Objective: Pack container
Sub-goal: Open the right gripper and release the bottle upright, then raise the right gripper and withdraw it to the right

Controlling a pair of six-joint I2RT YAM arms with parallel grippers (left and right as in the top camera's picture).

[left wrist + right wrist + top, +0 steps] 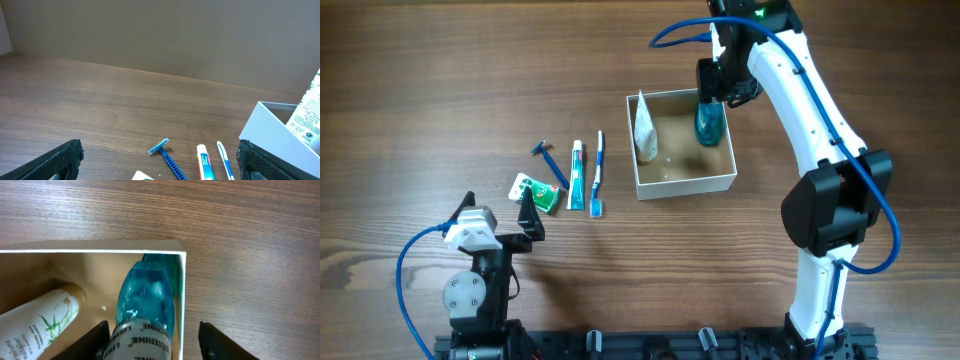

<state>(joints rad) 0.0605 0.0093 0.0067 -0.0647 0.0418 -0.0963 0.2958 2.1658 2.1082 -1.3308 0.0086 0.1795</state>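
Container (685, 185) is sitting right of centre. Right arm is reaching down over its far right corner, right gripper (152, 342) spread loosely around blue bottle (709, 125). Left gripper (500, 212) is held up at near left, spread wide.

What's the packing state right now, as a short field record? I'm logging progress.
container: white-walled box, open top
inside: white tube, blue mouthwash bottle
outside: razor, toothpaste, toothbrush, green packet
right gripper: open, jaws either side of the bottle
left gripper: open, empty, beside the green packet
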